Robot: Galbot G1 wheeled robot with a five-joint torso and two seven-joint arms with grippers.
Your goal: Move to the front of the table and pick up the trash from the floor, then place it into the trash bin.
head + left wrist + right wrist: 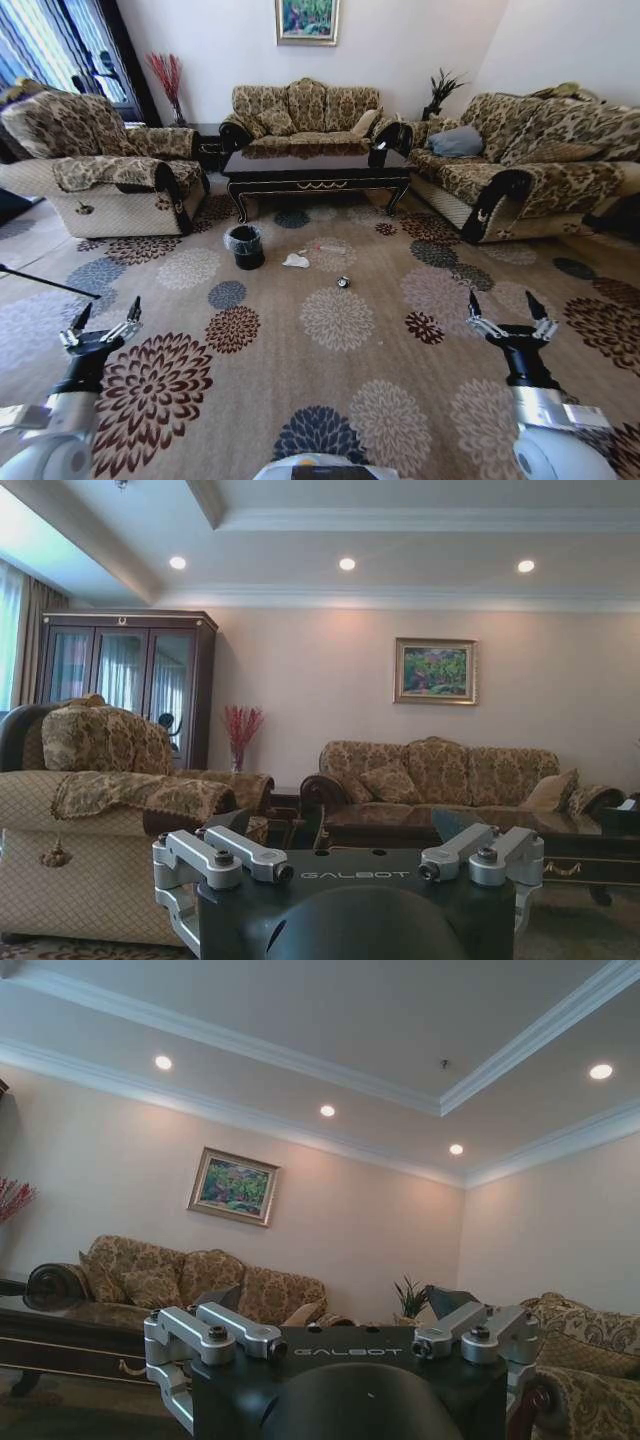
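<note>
Nearest the head camera, the left claw (107, 318) and right claw (507, 311) are held high over the floor (400, 400), each with its fingers spread apart and nothing between them. The trash lies well ahead, between both claws and the worktop (318, 168): a white tissue (295, 261) just beside the trash bin (245, 246), a clear bottle (330, 246) beyond it, and a small scrap (343, 282) closest to the robot. The scrap is judged roughly midway, so neither arm is clearly favoured.

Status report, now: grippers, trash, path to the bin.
Left gripper and right gripper open, empty, held high. Tissue, bottle, scrap on carpet before table. Trash bin beside tissue. Nothing blocking.
</note>
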